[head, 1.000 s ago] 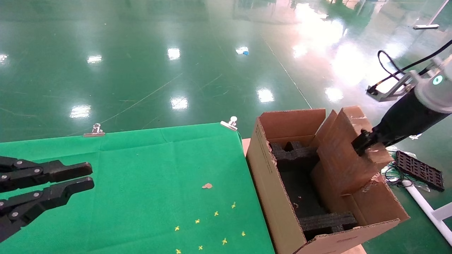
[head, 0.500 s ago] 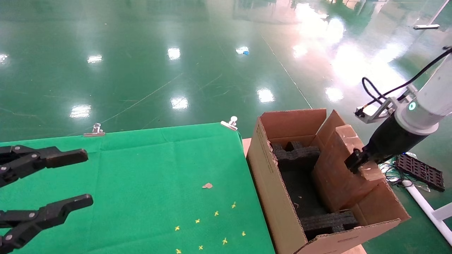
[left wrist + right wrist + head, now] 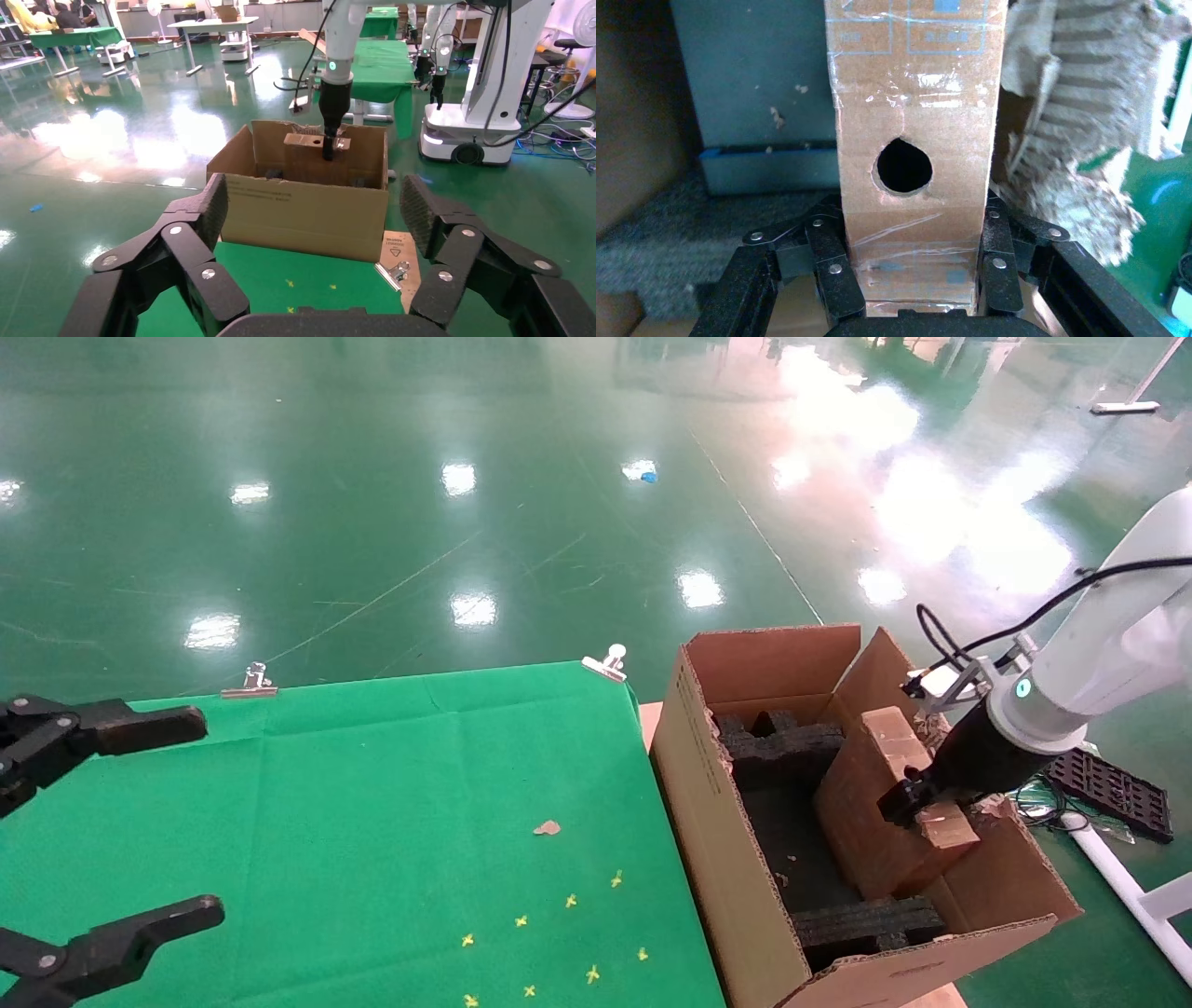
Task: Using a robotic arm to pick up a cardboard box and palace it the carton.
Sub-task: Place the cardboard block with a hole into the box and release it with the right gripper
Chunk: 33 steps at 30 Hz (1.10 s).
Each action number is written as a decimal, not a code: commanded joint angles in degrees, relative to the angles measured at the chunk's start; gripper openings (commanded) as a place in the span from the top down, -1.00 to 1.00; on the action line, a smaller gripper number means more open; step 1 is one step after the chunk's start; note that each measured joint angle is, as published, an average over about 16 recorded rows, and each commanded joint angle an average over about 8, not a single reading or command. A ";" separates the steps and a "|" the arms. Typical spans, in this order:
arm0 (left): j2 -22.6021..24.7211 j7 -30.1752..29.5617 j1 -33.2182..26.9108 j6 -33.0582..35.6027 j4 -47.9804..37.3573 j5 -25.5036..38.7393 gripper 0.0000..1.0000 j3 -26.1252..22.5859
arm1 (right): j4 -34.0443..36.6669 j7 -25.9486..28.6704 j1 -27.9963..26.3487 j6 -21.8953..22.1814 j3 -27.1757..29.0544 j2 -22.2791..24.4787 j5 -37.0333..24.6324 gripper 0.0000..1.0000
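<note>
The robotic arm on the right [image 3: 1090, 663] reaches down into the carton [image 3: 717, 831], a large brown box with ragged flaps and black foam blocks [image 3: 778, 747] inside. My right gripper [image 3: 908, 798] is shut on the cardboard box [image 3: 871, 803], which stands tilted inside the carton, its lower end in view between the carton's walls. In the right wrist view the fingers [image 3: 831, 253] clamp both sides of the taped box [image 3: 912, 105], which has a round hole. My left gripper [image 3: 209, 814] is wide open and empty over the green table. The left wrist view shows the carton [image 3: 302, 210] ahead.
The table's green cloth [image 3: 372, 784] is held by metal clips [image 3: 247, 682] at its far edge and ends right beside the carton. A black tray [image 3: 1108, 789] and cables lie on the floor to the right. Other robots and tables [image 3: 485, 84] stand beyond the carton.
My right arm has lowered the cardboard box further down into the carton. My left gripper has opened from nearly shut to wide open.
</note>
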<state>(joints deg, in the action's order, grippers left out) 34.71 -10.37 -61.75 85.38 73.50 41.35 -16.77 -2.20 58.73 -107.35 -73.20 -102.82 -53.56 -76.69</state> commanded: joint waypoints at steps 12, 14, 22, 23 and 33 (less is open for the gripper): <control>-0.02 0.02 -0.01 -0.02 0.00 -0.03 -1.00 -0.04 | 0.49 -3.73 5.02 8.42 2.50 0.66 3.56 -0.40; -0.02 0.03 -0.01 -0.02 0.00 -0.03 -1.00 -0.05 | 0.67 -4.13 5.19 9.10 2.61 0.69 3.71 -0.89; -0.03 0.04 -0.02 -0.03 0.00 -0.05 -1.00 -0.08 | 1.58 -4.02 5.25 9.31 2.36 0.32 3.34 -1.00; -0.03 0.04 -0.02 -0.04 0.00 -0.06 -1.00 -0.08 | 1.63 -3.99 5.21 9.18 2.30 0.25 3.26 -1.00; -0.05 0.06 -0.03 -0.05 0.00 -0.08 -1.00 -0.11 | 1.84 -3.78 4.66 7.40 1.81 -0.37 2.56 -1.00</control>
<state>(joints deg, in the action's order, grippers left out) 34.67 -10.32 -61.78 85.33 73.50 41.28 -16.88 -0.39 54.91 -102.75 -65.88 -100.99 -53.92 -74.12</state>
